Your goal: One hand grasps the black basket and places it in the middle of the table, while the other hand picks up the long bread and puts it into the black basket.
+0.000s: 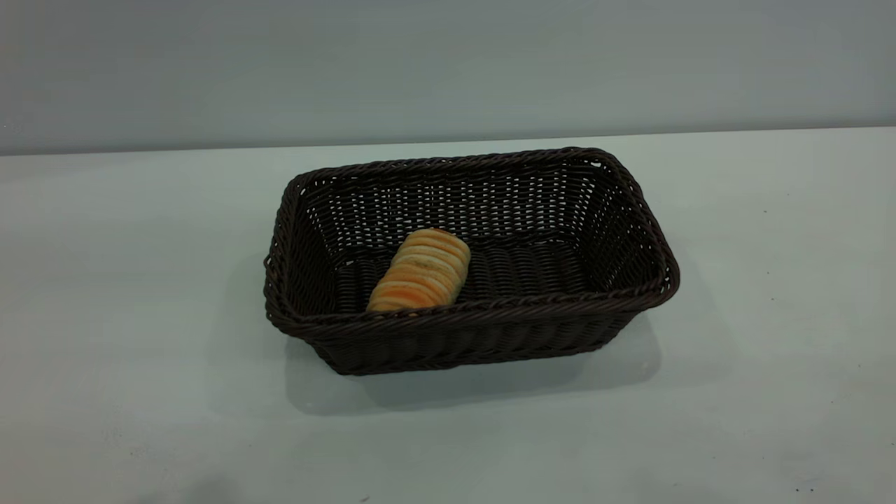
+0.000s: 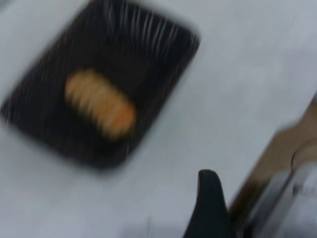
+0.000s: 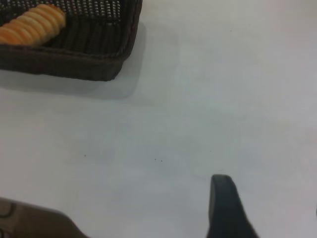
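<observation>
The black basket (image 1: 483,336) stands in the middle of the table (image 1: 140,350). The long bread (image 1: 422,271) lies inside it on the basket floor, toward its left end, and nothing holds it. Neither gripper shows in the exterior view. In the left wrist view, the basket (image 2: 158,44) and the bread (image 2: 99,103) lie far below my left gripper (image 2: 260,191), which is open and empty, with one black finger (image 2: 209,203) showing. My right gripper (image 3: 270,198) is open and empty over bare table, away from the basket's corner (image 3: 106,49) and the bread (image 3: 32,25).
A grey wall (image 1: 448,63) rises behind the table's far edge. Bare tabletop lies on all sides of the basket. A brown and silver structure (image 2: 287,168) shows beside the left gripper, and a brown shape (image 3: 34,220) shows at the right wrist view's corner.
</observation>
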### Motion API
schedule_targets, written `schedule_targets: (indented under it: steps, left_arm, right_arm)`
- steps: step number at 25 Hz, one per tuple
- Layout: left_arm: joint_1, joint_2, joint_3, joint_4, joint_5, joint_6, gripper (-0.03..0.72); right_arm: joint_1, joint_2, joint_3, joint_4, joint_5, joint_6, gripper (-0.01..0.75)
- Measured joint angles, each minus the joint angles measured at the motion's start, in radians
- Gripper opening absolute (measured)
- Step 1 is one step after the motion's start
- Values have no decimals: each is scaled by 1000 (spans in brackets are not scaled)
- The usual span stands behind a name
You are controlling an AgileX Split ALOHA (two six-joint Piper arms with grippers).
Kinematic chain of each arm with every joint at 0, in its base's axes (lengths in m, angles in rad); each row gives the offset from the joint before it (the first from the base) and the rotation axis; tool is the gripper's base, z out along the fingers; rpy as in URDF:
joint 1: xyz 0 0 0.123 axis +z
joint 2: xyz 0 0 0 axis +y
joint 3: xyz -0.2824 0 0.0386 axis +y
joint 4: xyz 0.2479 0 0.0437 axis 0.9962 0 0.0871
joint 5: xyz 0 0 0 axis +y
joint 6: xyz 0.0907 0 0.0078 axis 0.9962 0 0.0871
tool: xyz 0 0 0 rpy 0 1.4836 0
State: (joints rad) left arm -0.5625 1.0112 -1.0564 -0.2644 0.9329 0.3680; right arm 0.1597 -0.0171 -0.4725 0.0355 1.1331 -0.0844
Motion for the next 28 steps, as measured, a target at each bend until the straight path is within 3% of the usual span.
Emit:
schedule_targets:
  steps: [3,5,17,25,28]
  left_arm:
    - [0,-72,6,115,181,-111,578]
    - [0,-115,32,156,234,-149,578]
    - [0,-458,541,264,214,-319,578]
    - [0,-650,570,293,177,-347,578]
    - [0,-709,570,293,177,-349,578]
  right_arm:
    - [0,0,0,0,0,0,446]
    - [0,0,0,0,0,0,446]
    - [0,-1,0,-1,0,0,446]
    - [0,-1,0,-1,0,0,446]
    - [-35,-1,0,-1,0,0,446]
